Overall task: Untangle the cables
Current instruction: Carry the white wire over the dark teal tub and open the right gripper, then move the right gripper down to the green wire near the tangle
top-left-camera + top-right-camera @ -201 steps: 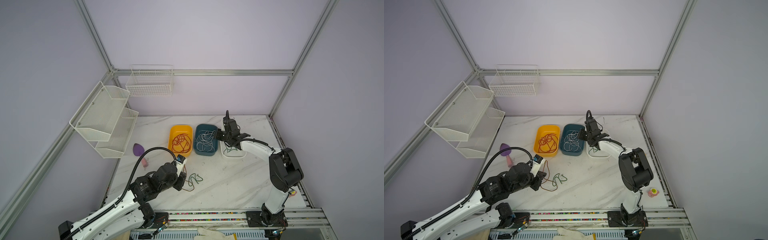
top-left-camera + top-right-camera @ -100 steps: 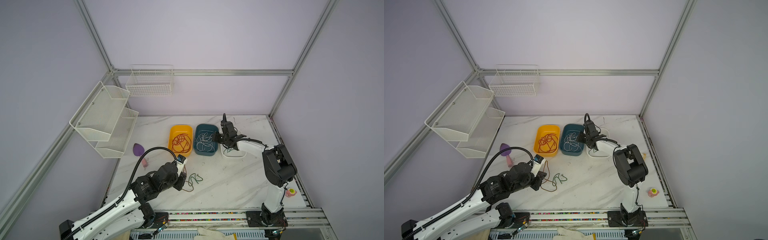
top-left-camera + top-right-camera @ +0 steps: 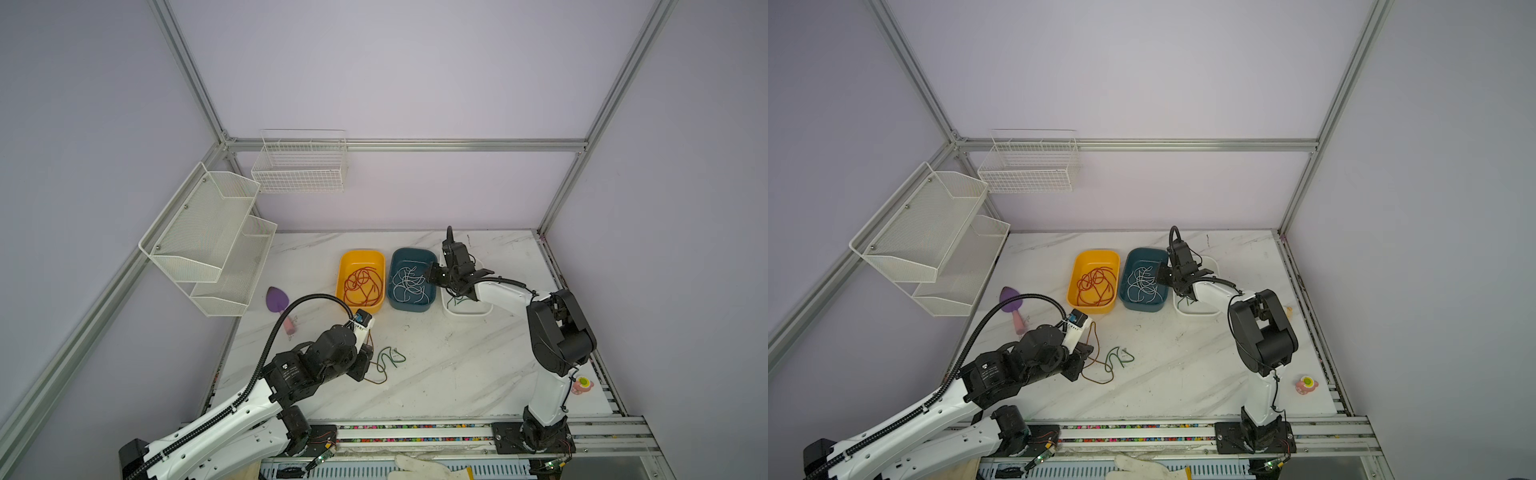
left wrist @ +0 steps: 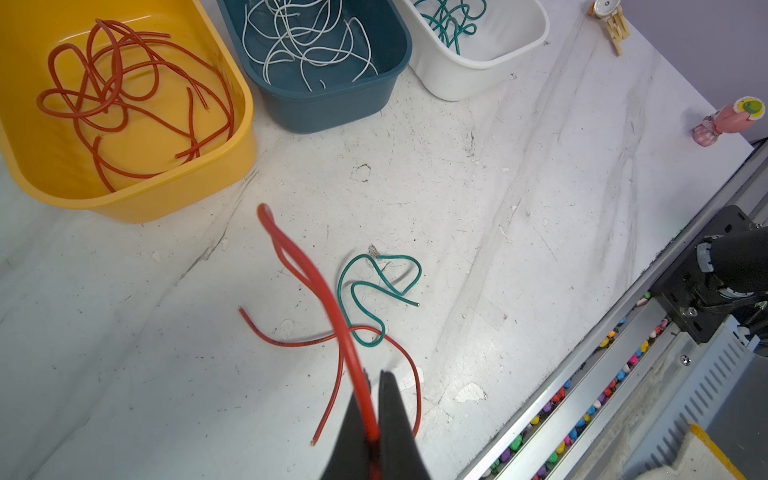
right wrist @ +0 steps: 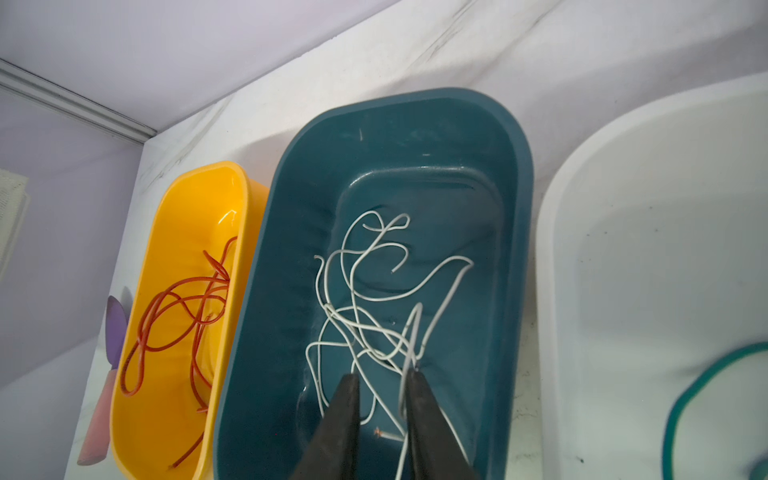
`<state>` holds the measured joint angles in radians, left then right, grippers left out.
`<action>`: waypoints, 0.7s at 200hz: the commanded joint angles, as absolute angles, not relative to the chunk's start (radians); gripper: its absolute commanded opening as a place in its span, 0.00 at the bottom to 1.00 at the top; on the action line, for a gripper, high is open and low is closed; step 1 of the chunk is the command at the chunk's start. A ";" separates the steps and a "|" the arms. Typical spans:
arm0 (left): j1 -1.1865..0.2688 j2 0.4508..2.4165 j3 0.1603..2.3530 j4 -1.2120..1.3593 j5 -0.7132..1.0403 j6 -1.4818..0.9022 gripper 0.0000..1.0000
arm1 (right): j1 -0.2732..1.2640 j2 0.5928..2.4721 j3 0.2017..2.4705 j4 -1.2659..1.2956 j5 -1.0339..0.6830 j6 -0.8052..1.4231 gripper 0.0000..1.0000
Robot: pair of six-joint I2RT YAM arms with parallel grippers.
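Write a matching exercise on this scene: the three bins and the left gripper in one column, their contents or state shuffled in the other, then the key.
Column A
1. yellow bin
2. blue bin
3. white bin
4. left gripper

Column B
a. white cables inside
b. fingers shut on a red cable
c. green cable inside
d. red cables inside

Pairs: 1-d, 2-a, 3-c, 4-b

The left arm (image 3: pixel 232 419) and right arm (image 3: pixel 505 293) have white shells between black joints and black base plates (image 3: pixel 505 442) on the rail (image 3: pixel 415 432). A black corrugated hose (image 3: pixel 277 328) runs along the left one. The left gripper (image 4: pixel 375 374) has tapered black fingers (image 4: pixel 395 415).
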<state>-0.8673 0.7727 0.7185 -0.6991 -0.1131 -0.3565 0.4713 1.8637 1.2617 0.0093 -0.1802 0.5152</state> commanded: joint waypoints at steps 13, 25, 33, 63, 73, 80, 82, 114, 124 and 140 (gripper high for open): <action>-0.873 0.769 0.755 -0.687 -0.122 -0.356 0.00 | 0.476 1.781 1.242 -0.004 -0.183 0.510 0.29; -0.872 0.769 0.755 -0.689 -0.121 -0.356 0.00 | 0.476 1.768 1.240 -0.008 -0.184 0.510 0.30; -0.872 0.769 0.756 -0.688 -0.121 -0.356 0.00 | 0.476 1.759 1.240 -0.012 -0.185 0.509 0.31; -0.873 0.769 0.755 -0.688 -0.121 -0.357 0.00 | 0.476 1.714 1.223 -0.015 -0.193 0.511 0.35; -0.872 0.769 0.755 -0.688 -0.121 -0.358 0.00 | 0.477 1.695 1.210 -0.011 -0.201 0.514 0.36; -0.873 0.769 0.755 -0.687 -0.120 -0.358 0.00 | 0.480 1.680 1.200 -0.007 -0.205 0.515 0.38; -0.873 0.769 0.755 -0.688 -0.121 -0.358 0.00 | 0.482 1.675 1.196 -0.006 -0.206 0.515 0.38; -0.873 0.764 0.757 -0.688 -0.120 -0.359 0.00 | 0.511 1.593 1.105 0.028 -0.232 0.530 0.42; -0.871 0.763 0.757 -0.690 -0.122 -0.361 0.00 | 0.528 1.558 1.058 0.058 -0.255 0.538 0.44; -0.873 0.756 0.759 -0.690 -0.119 -0.366 0.00 | 0.569 1.498 0.982 0.100 -0.255 0.554 0.47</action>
<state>-0.8673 0.7723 0.7185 -0.6991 -0.1127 -0.3569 0.5179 1.5787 1.0698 0.0338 -0.2253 0.5312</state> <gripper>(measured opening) 0.048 0.447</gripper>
